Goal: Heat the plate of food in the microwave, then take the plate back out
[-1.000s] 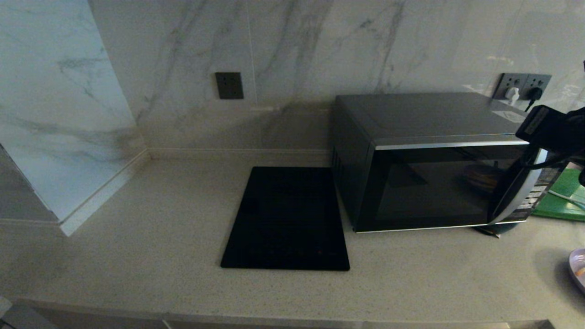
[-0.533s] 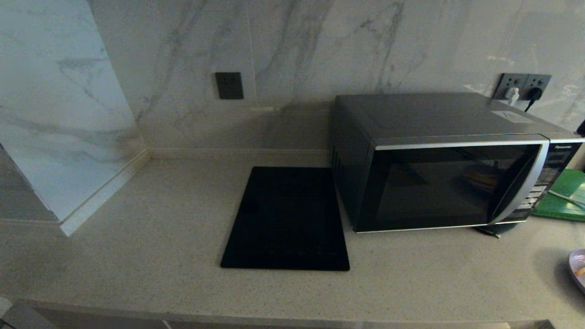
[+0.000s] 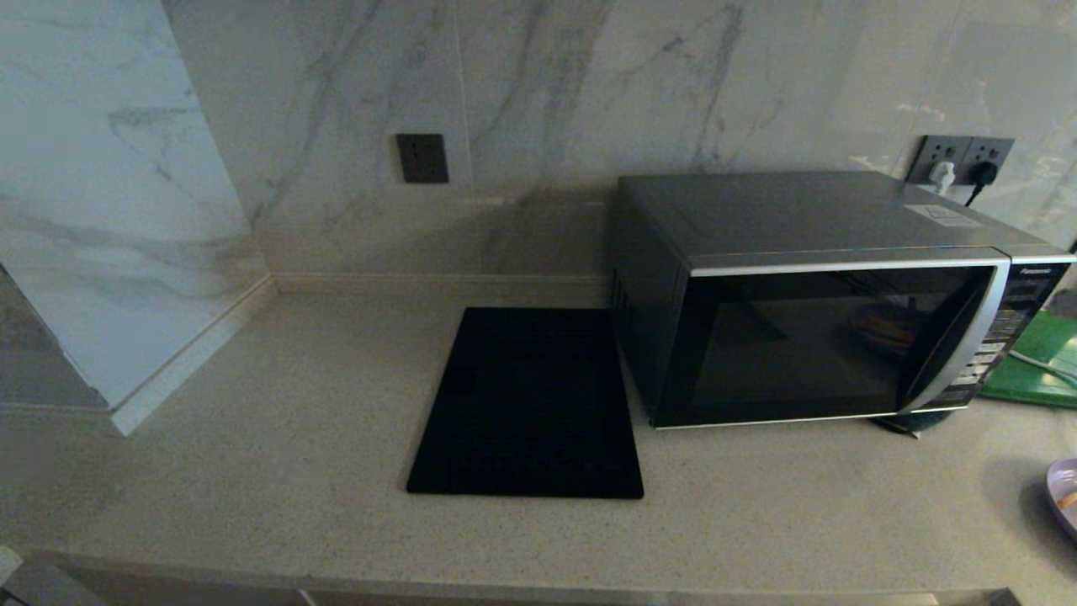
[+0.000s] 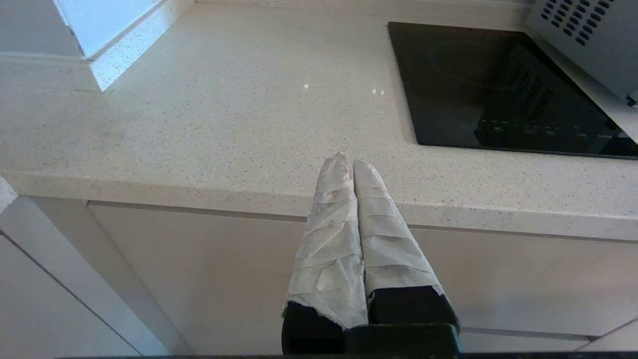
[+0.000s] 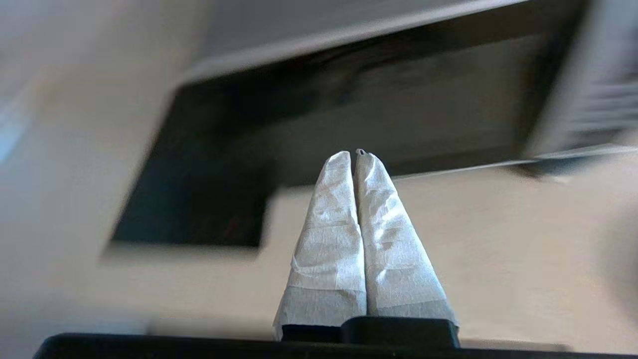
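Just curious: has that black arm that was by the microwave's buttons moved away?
Yes. It has left the head view, off to the right of the microwave; the right gripper is shut, empty.

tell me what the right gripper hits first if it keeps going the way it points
Probably the microwave: the right gripper, jaws shut and empty, points at the lower edge of its dark glass door. Blur hides depth, so the counter just before it could come first.

Glossy glass microwave (image 3: pixel 808 345) door; speckled matt countertop (image 3: pixel 252 454), seemingly stone.
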Robot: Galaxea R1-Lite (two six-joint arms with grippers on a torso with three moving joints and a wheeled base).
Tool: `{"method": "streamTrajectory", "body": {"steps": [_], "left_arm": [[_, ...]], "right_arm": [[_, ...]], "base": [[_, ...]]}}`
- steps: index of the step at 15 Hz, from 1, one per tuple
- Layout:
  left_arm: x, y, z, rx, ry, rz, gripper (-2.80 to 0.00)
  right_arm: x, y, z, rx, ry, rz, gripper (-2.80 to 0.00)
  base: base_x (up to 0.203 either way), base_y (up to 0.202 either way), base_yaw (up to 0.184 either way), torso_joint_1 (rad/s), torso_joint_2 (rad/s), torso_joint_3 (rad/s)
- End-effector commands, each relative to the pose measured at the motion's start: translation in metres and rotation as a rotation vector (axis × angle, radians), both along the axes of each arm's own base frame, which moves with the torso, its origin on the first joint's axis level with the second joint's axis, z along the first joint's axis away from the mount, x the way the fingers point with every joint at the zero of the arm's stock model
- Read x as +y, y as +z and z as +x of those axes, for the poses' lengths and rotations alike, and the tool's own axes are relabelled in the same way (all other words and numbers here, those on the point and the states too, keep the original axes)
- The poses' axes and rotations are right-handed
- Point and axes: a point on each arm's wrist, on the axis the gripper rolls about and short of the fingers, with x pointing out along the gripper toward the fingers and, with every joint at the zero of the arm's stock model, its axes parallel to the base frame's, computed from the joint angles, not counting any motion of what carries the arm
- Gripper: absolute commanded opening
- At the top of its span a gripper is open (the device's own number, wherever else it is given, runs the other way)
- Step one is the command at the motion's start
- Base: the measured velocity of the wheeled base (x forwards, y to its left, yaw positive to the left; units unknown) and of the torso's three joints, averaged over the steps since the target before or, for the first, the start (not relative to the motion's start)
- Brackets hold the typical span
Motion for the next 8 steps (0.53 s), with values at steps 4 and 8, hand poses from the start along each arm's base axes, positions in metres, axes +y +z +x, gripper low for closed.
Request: {"method": "streamTrajectory", "body": {"steps": [4,8], "left_arm": [[0.0,0.0,0.0,0.001,0.0,-0.001,-2.8],[0.0,0.0,0.0,0.001,0.001,-0.001,-2.8]], "right_arm": [[0.03,-0.022,0.023,0.122,0.199,-0.039,-2.8],[0.06,-0.029,0.088,0.177,0.207,-0.058,-2.8]], "base": [[0.0,0.0,0.0,0.0,0.0,0.0],[0.0,0.0,0.0,0.0,0.0,0.0]]}}
